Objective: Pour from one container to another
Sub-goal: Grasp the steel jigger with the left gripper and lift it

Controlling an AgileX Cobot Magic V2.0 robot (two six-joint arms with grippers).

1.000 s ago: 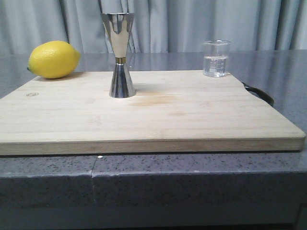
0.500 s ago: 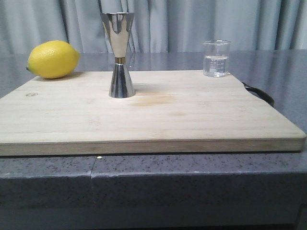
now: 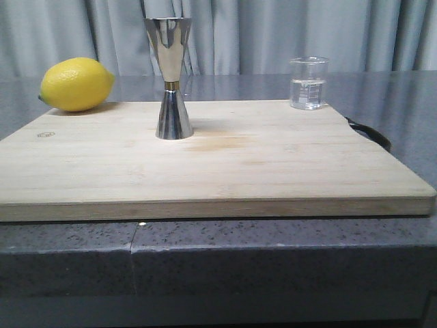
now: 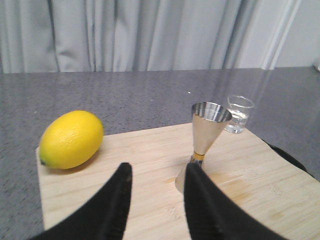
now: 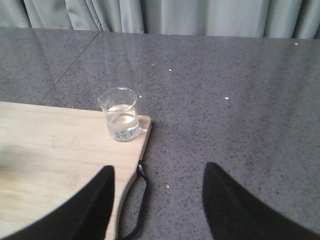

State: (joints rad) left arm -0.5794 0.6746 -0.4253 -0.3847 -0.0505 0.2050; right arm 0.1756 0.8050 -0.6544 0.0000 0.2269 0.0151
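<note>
The small clear glass beaker (image 3: 308, 83) with white marks holds clear liquid and stands at the back right corner of the wooden board (image 3: 218, 164); it also shows as the beaker (image 5: 120, 121) and the beaker (image 4: 239, 113). The tall steel jigger (image 3: 170, 78) with a gold waist band stands upright at the board's back middle. In the left wrist view, my left gripper (image 4: 158, 170) is open, short of the jigger (image 4: 205, 140). My right gripper (image 5: 159, 170) is open, empty, well short of the beaker. Neither gripper appears in the front view.
A yellow lemon (image 3: 76, 84) lies at the board's back left corner, also seen as the lemon (image 4: 71, 139). A black cord loop (image 3: 372, 134) hangs off the board's right edge over the speckled grey counter (image 5: 240, 100). Grey curtains close the back.
The front view has shifted very slightly; the board, jigger, beaker and lemon keep their places.
</note>
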